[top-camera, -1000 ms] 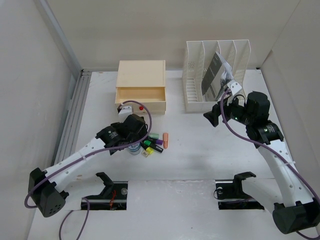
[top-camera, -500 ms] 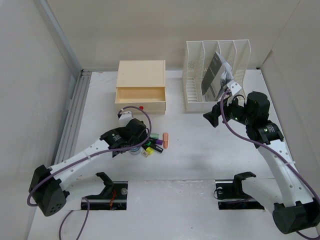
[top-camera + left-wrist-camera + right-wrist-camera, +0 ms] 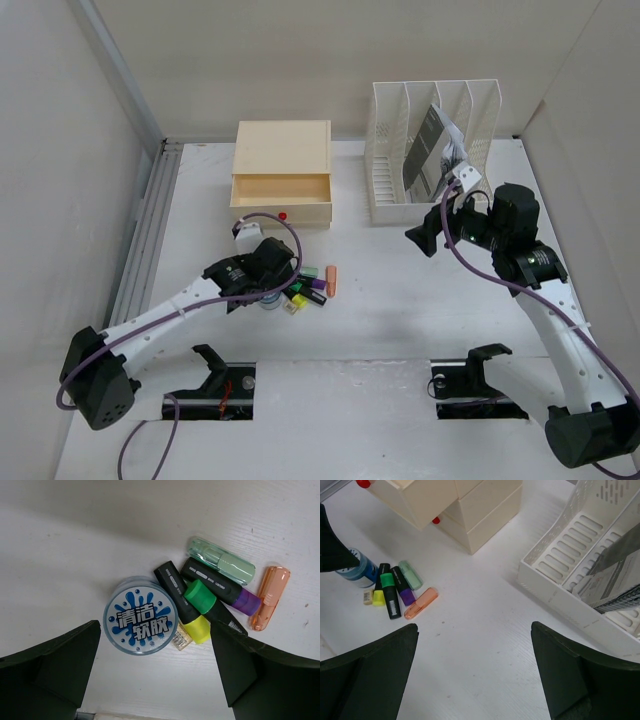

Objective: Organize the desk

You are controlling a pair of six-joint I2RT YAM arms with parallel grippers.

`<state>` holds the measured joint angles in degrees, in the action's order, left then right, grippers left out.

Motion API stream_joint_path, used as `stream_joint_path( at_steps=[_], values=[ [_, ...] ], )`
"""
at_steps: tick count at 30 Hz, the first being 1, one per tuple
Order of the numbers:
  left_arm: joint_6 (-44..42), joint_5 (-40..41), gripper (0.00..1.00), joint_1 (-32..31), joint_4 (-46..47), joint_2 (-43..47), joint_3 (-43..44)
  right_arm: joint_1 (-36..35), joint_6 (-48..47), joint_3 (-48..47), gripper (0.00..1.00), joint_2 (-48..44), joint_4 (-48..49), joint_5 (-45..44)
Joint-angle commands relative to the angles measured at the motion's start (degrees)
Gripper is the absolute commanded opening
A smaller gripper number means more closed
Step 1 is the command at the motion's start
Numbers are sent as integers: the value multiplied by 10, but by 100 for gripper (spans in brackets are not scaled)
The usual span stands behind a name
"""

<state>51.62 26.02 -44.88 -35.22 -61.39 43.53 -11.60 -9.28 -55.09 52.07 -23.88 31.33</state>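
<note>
- Seen from overhead, the white desk point(image 3: 380, 330) carries a beige wooden drawer box point(image 3: 282, 150) at its far side, with the drawer pulled out. A white slotted file rack point(image 3: 390, 200) holding papers point(image 3: 430, 150) stands just right of the box.
- In front of the box, toward the arm bases, the left gripper point(image 3: 266, 288) hangs over a cluster of highlighters point(image 3: 312, 285). The right gripper point(image 3: 436, 222) hovers well to the right of the box, in front of the rack, with its jaws spread.
- Left wrist view: both fingers point(image 3: 50, 670) stand wide apart and hold nothing, above a round blue-and-white tub point(image 3: 141, 622) with Chinese lettering. Against the tub lie a yellow-capped highlighter point(image 3: 197, 627), a green-capped highlighter point(image 3: 200, 596) and a purple-capped highlighter point(image 3: 247, 602). Beyond them lie a mint highlighter point(image 3: 221, 560) and an orange highlighter point(image 3: 270, 597).
- Right wrist view: the wide-set fingers point(image 3: 580, 675) frame bare desk. The box sits at the top with a red knob point(image 3: 436, 520), and the highlighter cluster lies to its lower left.
</note>
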Motion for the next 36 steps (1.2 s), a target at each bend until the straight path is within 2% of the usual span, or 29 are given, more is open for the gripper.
stream_joint_path(
  at_steps=[1, 10, 18, 36],
  values=[
    [22, 20, 90, 2, -21, -12, 2, 3, -7, -28, 99, -15, 2, 22],
    [30, 20, 90, 8, -27, -55, 2, 3, -7, -28, 99, -15, -3, 33],
    [24, 10, 82, 13, -9, -66, -4, 3, -7, -28, 99, -15, -3, 44],
    [24, -9, 82, 13, -3, -95, -15, 3, -7, -34, 99, -26, -8, 49]
  ],
)
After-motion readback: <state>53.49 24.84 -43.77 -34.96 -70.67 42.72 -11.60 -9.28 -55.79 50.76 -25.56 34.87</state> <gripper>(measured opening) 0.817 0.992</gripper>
